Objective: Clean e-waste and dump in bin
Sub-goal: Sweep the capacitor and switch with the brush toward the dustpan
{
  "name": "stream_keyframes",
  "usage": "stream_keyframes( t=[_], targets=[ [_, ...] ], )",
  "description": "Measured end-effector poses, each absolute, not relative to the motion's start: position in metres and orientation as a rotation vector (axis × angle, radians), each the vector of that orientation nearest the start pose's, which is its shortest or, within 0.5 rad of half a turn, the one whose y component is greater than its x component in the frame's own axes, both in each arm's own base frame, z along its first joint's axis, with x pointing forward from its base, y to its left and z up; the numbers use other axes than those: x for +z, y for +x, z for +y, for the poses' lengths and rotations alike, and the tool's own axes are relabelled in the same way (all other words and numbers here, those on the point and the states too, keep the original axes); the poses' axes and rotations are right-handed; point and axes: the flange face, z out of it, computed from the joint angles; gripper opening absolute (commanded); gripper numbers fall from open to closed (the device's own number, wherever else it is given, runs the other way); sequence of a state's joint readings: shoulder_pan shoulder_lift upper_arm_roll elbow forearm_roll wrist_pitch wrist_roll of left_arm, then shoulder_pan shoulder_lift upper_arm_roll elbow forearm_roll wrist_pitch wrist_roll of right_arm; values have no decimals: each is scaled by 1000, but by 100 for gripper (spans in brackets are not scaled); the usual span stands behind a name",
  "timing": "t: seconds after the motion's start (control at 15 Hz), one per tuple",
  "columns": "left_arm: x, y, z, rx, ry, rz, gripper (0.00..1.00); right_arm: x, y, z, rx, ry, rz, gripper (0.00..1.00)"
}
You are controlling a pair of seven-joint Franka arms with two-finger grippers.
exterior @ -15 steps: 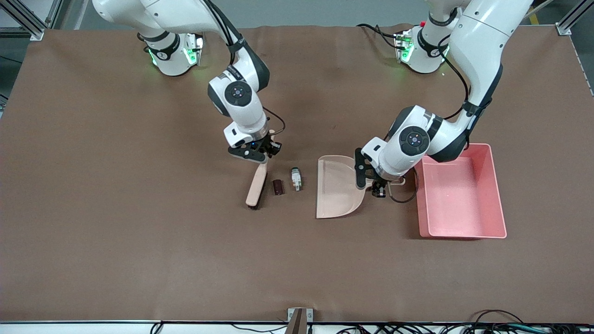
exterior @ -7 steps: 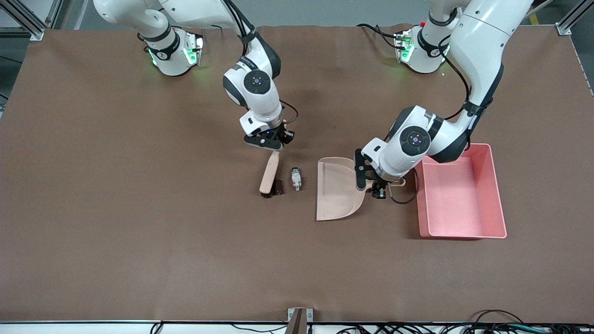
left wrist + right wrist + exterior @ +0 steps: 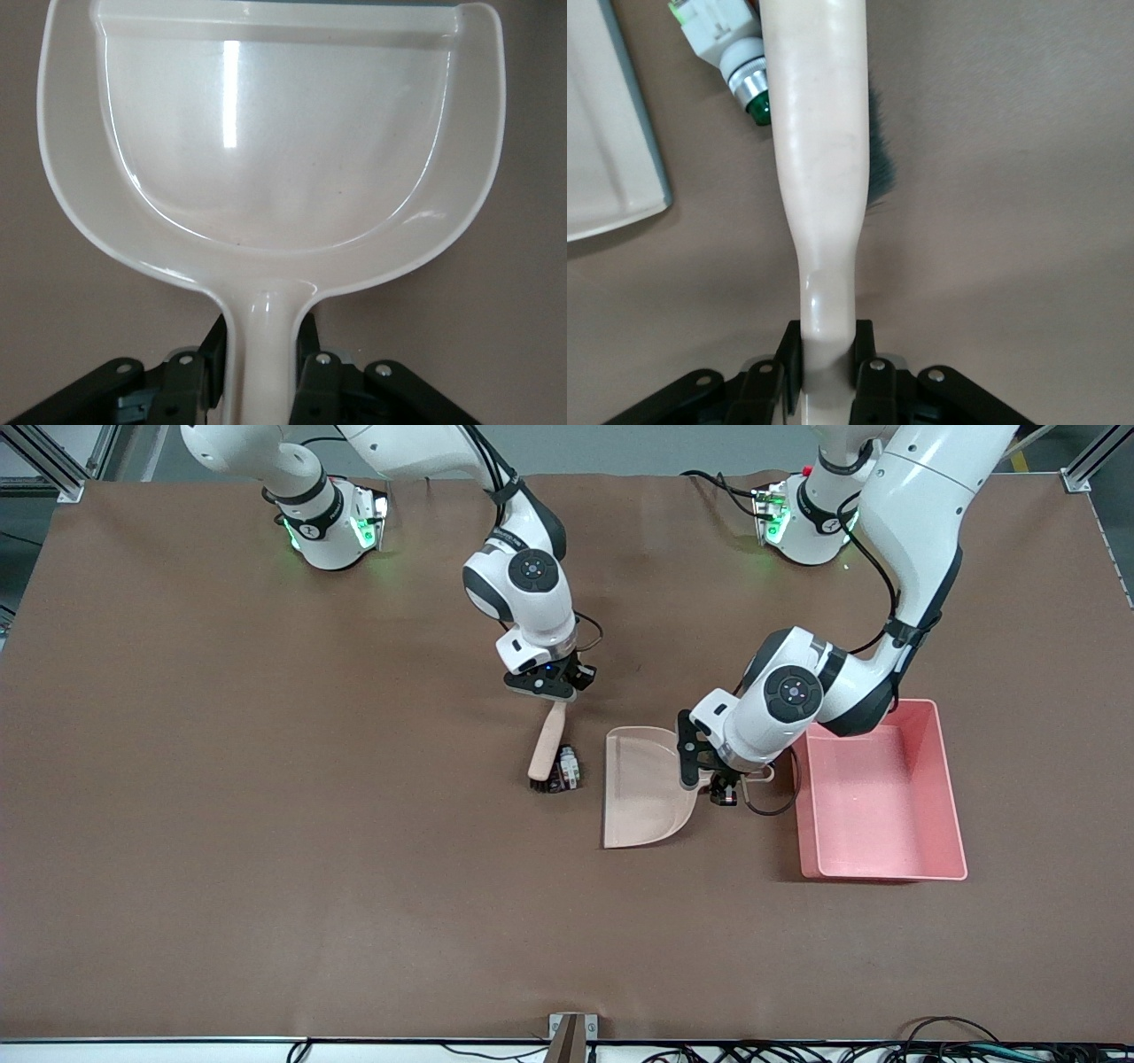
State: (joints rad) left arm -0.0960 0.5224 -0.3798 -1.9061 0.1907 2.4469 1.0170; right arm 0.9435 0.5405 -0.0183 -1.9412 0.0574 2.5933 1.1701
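Brown table (image 3: 266,868). Pink bin (image 3: 948,797) at the left arm's end. Beside it, dustpan (image 3: 642,797) flat, left gripper (image 3: 725,784) pinching its handle. E-waste (image 3: 565,772) near the pan's mouth, touching the brush (image 3: 547,744). Right gripper (image 3: 551,691) clamped on the brush handle.

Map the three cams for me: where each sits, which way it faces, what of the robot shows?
Front: high across the table, facing both arms; brush, dustpan, pink bin.
Left wrist: on the left arm, looking past the left tool along the dustpan.
Right wrist: on the right arm, past the right tool along the brush to the white part.
All three show the dustpan.
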Motion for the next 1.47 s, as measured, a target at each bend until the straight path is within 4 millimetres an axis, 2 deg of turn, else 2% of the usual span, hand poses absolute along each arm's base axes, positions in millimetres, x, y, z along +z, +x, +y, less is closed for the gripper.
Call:
stream_keyframes(
  t=[0.47,0.67,0.94,1.27,1.47],
  targets=[
    [245,571,-279,-102,-2233,2266,0,202,383,513,-26,-2992,466,0],
    [246,568,-287,-101,-2222,2278,0,200,389,522,-28,-2977,472,0],
    [242,565,-292,-86,-2241,2268,0,210,399,538,-45,-2947,467,0],
    [239,568,-292,-17,-2263,2266,0,228,407,565,16,-2941,478,0],
    [238,568,-297,0,-2268,2261,0,226,409,574,38,-2950,473,0]
  ],
)
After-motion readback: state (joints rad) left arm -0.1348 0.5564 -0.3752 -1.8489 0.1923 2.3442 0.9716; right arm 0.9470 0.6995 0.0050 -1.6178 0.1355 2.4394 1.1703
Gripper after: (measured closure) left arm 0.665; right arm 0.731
